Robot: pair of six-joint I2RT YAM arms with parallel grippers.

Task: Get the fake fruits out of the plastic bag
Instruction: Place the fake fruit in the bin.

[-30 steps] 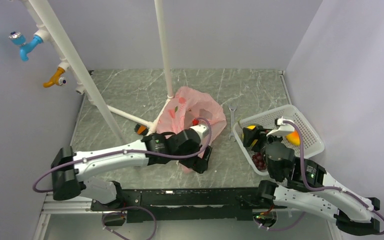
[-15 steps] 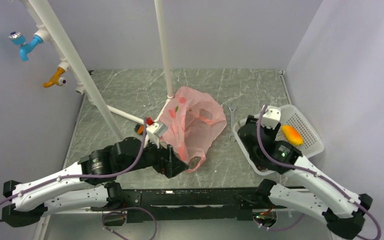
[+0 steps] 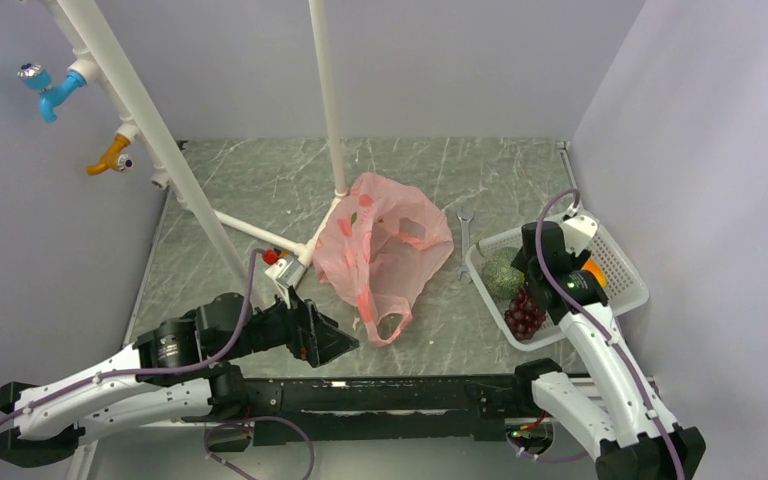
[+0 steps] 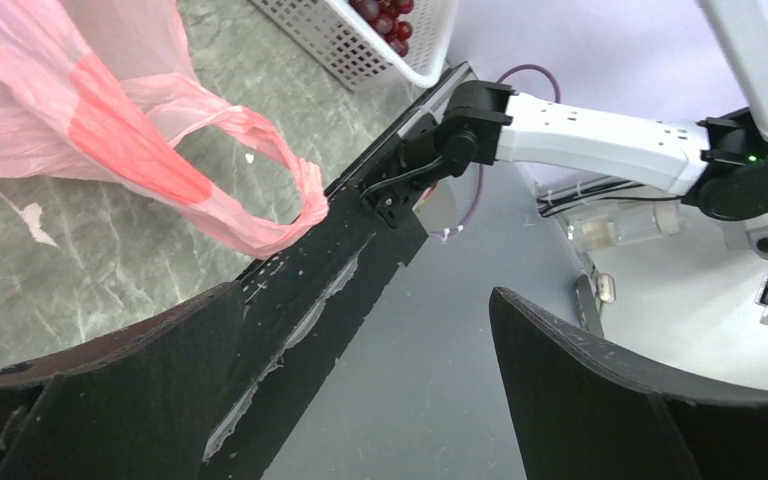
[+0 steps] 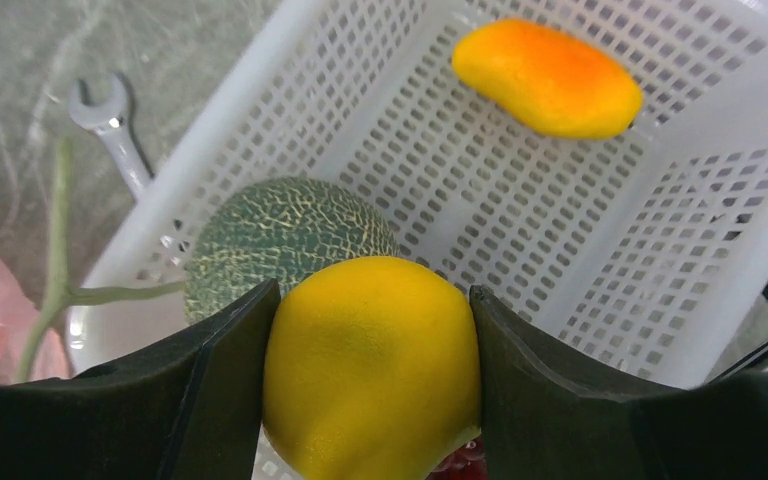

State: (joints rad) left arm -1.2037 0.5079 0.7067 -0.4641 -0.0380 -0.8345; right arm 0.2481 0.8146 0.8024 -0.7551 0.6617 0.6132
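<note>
**No legible writing in any view**

Nothing here can be read as a word, brand or number. The nearest thing to print is on the plastic bag (image 3: 385, 250). From the top camera, small red and green marks sit toward its 10 o'clock side, and a longer red streak runs down toward its 6 o'clock end. All of them are too small and crumpled to resolve into letters or a logo. The left wrist camera shows a broad red patch on the bag at 10 o'clock, again without characters. At 3 o'clock in that view a green light (image 4: 750, 157) glows on the right arm (image 4: 600, 140), with no label beside it.
</note>
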